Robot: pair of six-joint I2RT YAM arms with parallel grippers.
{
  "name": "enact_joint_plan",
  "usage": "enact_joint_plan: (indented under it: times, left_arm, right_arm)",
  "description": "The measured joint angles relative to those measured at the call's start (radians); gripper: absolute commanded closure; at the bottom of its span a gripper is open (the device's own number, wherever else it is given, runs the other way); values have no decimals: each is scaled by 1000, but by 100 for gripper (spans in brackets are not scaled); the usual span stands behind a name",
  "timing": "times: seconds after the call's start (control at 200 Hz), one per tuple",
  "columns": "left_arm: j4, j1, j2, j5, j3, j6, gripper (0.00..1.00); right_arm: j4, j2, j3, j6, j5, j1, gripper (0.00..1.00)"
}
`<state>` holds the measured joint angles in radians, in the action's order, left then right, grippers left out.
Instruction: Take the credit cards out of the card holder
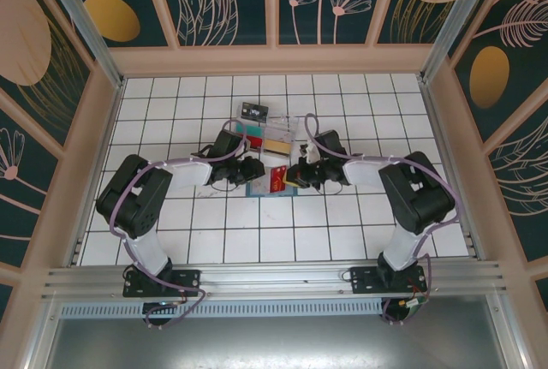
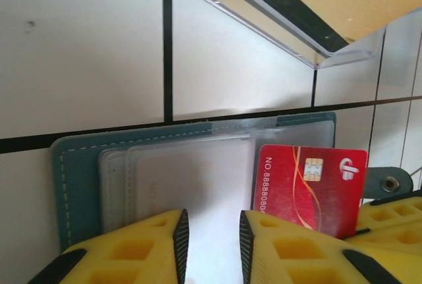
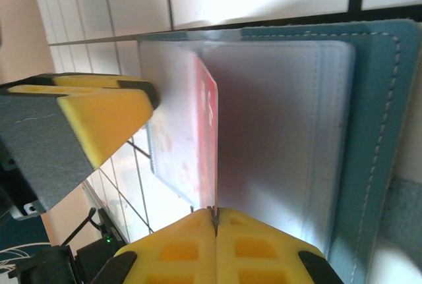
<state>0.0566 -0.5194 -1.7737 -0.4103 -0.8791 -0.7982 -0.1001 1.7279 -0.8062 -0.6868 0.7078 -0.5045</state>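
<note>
The teal card holder [image 1: 259, 187] lies open on the white tiles between the two grippers. A red credit card [image 2: 306, 188] with a chip stands on edge over its right half, drawn out of the clear pockets [image 2: 191, 178]. My right gripper [image 3: 214, 215] is shut on that card's edge [image 3: 210, 126]; the wallet's stitched teal border [image 3: 376, 132] runs to the right of it. My left gripper [image 2: 214, 244] hovers just above the left clear pockets, its yellow fingers [image 2: 151, 244] apart with nothing between them.
A clear plastic tray [image 2: 316, 60] holding a tan item and a dark card stands right behind the wallet, also seen from above [image 1: 276, 131]. A small black card [image 1: 254, 112] lies farther back. Wooden walls close in the tiled floor on three sides.
</note>
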Motion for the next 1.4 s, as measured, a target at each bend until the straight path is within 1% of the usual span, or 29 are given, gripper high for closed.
enact_joint_plan:
  times: [0.085, 0.125, 0.255, 0.435, 0.515, 0.676, 0.796, 0.996, 1.171, 1.301, 1.371, 1.401]
  left_arm:
    - [0, 2, 13, -6, 0, 2, 58]
    - [0, 4, 25, -13, 0, 3, 54]
    - [21, 26, 100, -58, 0, -9, 44]
    - [149, 94, 216, -165, 39, -53, 29]
    - [214, 117, 247, -218, 60, -86, 25]
    - [387, 120, 264, -343, 83, -178, 25]
    - [492, 120, 264, -405, 84, -231, 32]
    - [504, 121, 266, -450, 65, -233, 45]
    - [589, 121, 268, -484, 64, -278, 60]
    - [660, 121, 268, -502, 64, -319, 76]
    - [702, 121, 267, -507, 63, -345, 100]
    - [719, 121, 267, -507, 63, -351, 100]
  right_arm:
    - [-3, -51, 16, 9, 1, 8, 100]
    - [-8, -75, 22, 17, 1, 15, 100]
    - [-41, -149, 31, 35, 17, 36, 100]
    - [-139, -211, 34, 35, 91, 71, 100]
    - [-187, -216, 32, 35, 138, 87, 100]
    - [-280, -215, -2, 22, 235, 95, 100]
    - [-360, -215, -42, -1, 294, 95, 100]
    - [-451, -212, -77, -35, 357, 96, 100]
    - [-483, -195, -77, -56, 393, 98, 100]
    - [-501, -191, -77, -64, 406, 98, 100]
    - [-506, -189, -77, -71, 412, 98, 100]
    - [-508, -188, -77, -75, 413, 98, 96]
